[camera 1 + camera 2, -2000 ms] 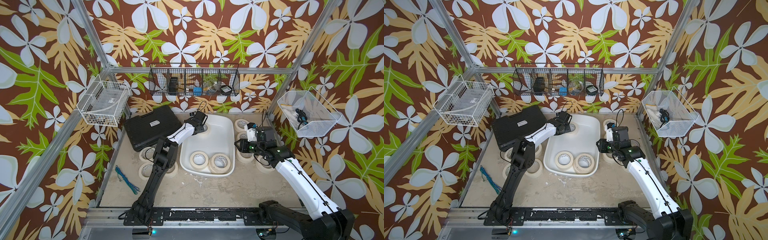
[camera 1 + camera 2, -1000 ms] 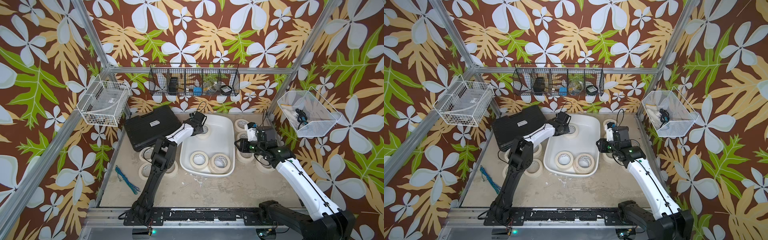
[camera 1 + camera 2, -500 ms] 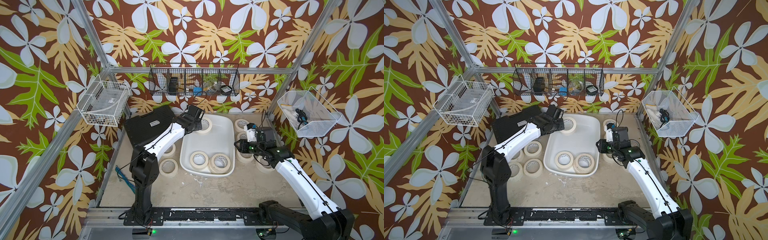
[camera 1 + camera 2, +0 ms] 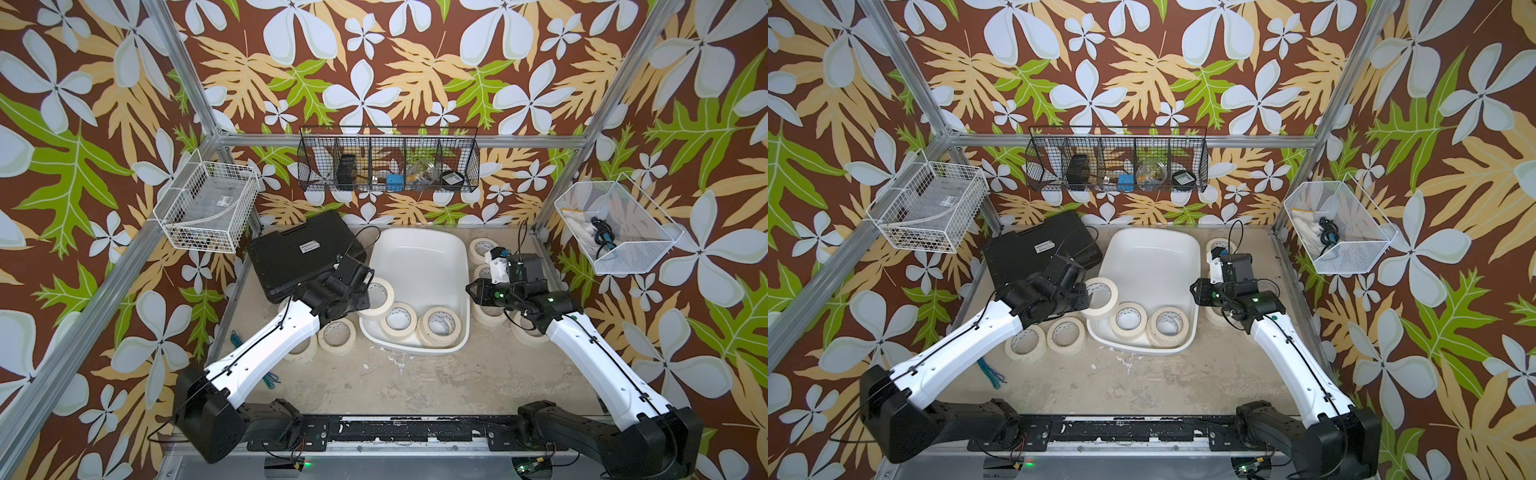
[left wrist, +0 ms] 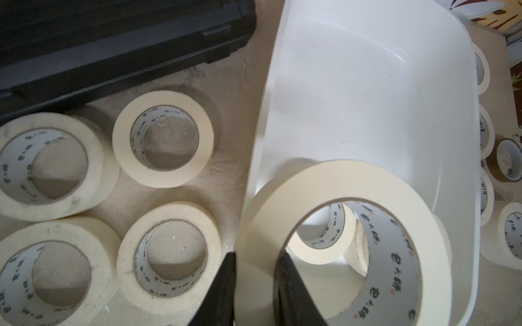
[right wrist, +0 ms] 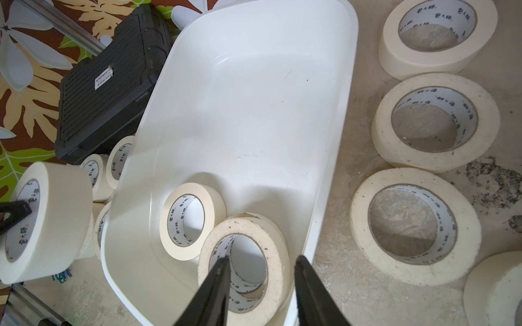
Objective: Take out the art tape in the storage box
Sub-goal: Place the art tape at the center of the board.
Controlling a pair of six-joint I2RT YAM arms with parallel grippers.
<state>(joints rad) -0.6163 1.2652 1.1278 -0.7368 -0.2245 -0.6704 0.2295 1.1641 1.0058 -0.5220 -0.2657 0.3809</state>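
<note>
The storage box (image 4: pixel 419 262) (image 4: pixel 1152 253), a white tub, sits mid-table. My left gripper (image 4: pixel 366 291) (image 5: pixel 255 255) is shut on one cream art tape roll (image 4: pixel 381 294) (image 4: pixel 1101 296) (image 5: pixel 339 197), held tilted in the air over the box's left rim. One finger is inside the ring, the other outside. Three rolls lie at the near end of the box: a single one (image 4: pixel 398 320) (image 6: pixel 192 220) and a stacked pair (image 4: pixel 439 327) (image 6: pixel 245 268). My right gripper (image 4: pixel 473 291) (image 6: pixel 261 258) hangs open above the stacked pair by the right rim, touching nothing.
A black ribbed case (image 4: pixel 299 253) lies left of the box at the back. Several loose rolls lie on the table left (image 4: pixel 337 336) (image 5: pixel 162 138) and right (image 4: pixel 484 249) (image 6: pixel 435 121) of the box. A blue-green cord (image 4: pixel 270 380) lies front left. Wire baskets hang on the walls.
My left arm lifted a roll out of the box's far end and carried it toward the front, over the left rim. The right arm has stayed still.
</note>
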